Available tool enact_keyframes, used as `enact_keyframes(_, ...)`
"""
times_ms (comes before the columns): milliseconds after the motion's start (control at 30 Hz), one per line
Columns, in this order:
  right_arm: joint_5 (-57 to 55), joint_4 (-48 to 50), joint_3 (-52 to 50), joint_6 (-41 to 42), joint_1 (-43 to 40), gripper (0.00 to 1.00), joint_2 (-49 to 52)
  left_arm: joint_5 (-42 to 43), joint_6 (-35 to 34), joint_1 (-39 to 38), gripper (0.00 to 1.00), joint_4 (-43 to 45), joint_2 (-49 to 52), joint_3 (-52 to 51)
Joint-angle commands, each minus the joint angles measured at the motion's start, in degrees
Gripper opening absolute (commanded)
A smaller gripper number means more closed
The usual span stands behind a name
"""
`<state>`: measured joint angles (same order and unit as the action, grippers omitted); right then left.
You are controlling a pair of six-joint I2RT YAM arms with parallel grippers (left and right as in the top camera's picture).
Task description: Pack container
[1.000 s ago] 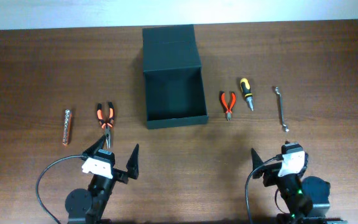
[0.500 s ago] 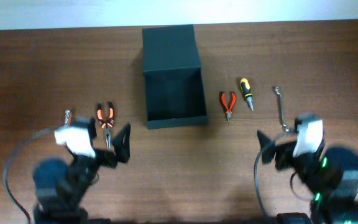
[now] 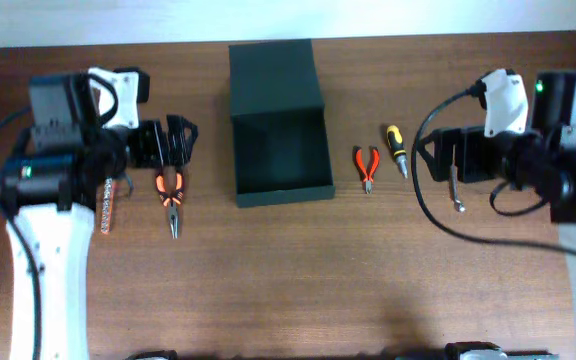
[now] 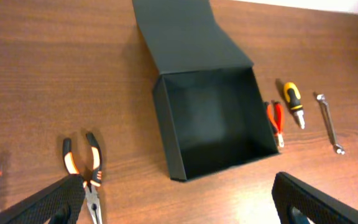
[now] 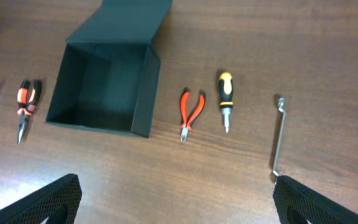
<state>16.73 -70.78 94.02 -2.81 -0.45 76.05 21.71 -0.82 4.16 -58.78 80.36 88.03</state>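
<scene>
the matte, dark, square cardboard container (image 3: 278,150) sits open mid-counter (image 3: 268,270), its flap lid laid flat. orange-handled pliers (image 3: 170,192) and a studded metal strip (image 3: 107,205) lie to its left, with red pliers (image 3: 367,167), a yellow-black screwdriver (image 3: 396,148) and a slim steel wrench (image 5: 278,137) to its right. the left gripper (image 4: 178,186) and right gripper (image 5: 176,183) are spread wide, holding nothing.

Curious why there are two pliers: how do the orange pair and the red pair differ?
The orange-and-black pliers are bigger with a long thin nose; the red pliers are smaller and stubbier. The orange pair lies left of the container, the red pair right. Both lie flat, handles apart.
</scene>
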Motion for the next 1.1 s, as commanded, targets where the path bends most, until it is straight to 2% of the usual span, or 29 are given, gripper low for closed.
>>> enact_keyframes(0,1.07,-0.55,1.57,0.31,-0.37,0.99,2.62,1.03,1.75,0.17,0.99,-0.81,2.27,1.42)
enact_keyframes(100,-3.74,-0.81,1.57,1.03,-0.39,0.91,5.92,0.98,1.77,0.2,0.99,-0.85,3.37,1.42)
enact_keyframes(200,-13.94,-0.76,1.57,3.32,-0.39,0.91,10.91,-2.21,1.75,0.2,0.99,-0.83,4.02,1.38)
enact_keyframes(400,-20.13,-0.11,1.57,3.26,-0.55,0.91,21.75,-9.51,1.75,0.2,0.99,-0.9,4.17,1.27)
enact_keyframes(700,-17.55,0.5,1.57,1.79,-5.16,0.88,37.53,-9.55,1.77,0.17,0.99,-2.01,4.2,1.27)
enact_keyframes(1067,-11.39,2.78,1.55,-0.22,-12.59,0.85,42.27,-9.55,1.77,0.17,0.99,-4.0,4.2,1.27)
